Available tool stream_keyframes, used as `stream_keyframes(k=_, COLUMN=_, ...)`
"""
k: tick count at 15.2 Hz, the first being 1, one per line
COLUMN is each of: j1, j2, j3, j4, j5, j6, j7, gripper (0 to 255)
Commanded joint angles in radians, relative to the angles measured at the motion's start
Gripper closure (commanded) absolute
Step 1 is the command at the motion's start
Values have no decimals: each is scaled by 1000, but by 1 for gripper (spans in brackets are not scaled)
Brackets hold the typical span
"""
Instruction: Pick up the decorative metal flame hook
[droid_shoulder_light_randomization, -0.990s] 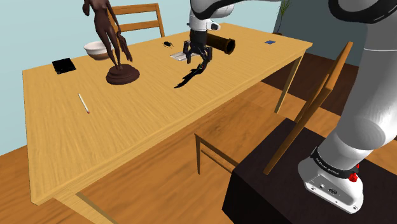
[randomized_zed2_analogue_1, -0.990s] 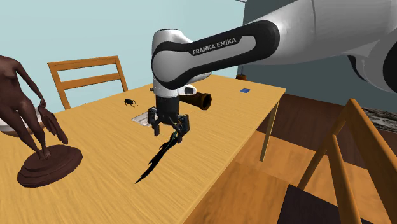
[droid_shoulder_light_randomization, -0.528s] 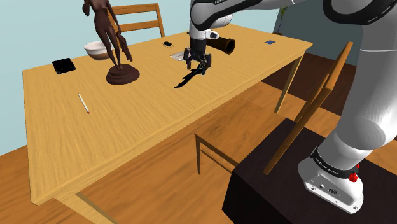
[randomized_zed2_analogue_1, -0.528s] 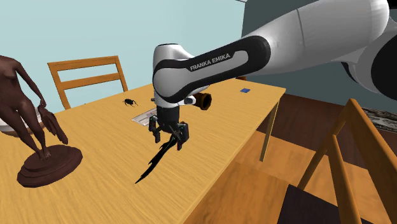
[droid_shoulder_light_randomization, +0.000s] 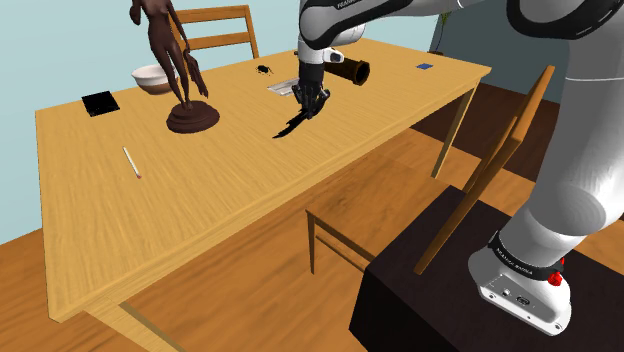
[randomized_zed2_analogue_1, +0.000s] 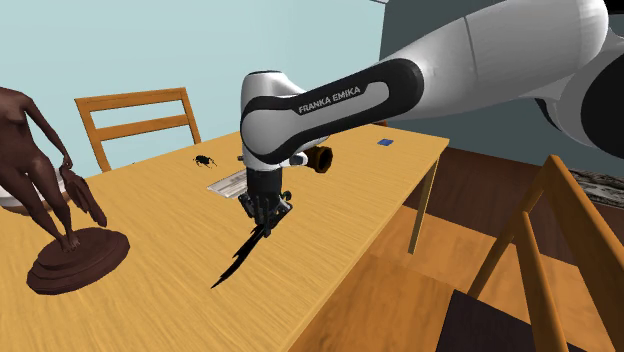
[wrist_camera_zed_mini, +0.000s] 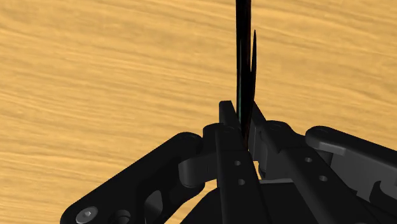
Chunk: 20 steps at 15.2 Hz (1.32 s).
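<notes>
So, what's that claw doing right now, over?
Claw shut on the black flame hook. Hook slants down to the table. Brown tube close behind, clear of hook.

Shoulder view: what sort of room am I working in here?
Most likely a home dining room: a long wooden table, a wooden chair at its far side, and a white bowl near a brown figurine.

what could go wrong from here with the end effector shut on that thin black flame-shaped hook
1. The end effector clasps the thin black flame-shaped hook near one end, with most of its length slanting down to the wooden table. Lifted, it may swivel or slip.
2. The fingers pinch a narrow blade, so the hold looks slight.
3. The dark brown cylinder lies close behind, and a swinging hook could hit it.
</notes>
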Motion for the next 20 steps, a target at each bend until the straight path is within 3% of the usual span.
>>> stream_keyframes(k=1, j1=0, j2=0, j3=0, j4=0, j5=0, j6=0, j7=0, gripper=255)
stream_keyframes(k=20, j1=2, j2=-32, j3=5, j4=160, j5=6, j6=-190, j7=11, gripper=255)
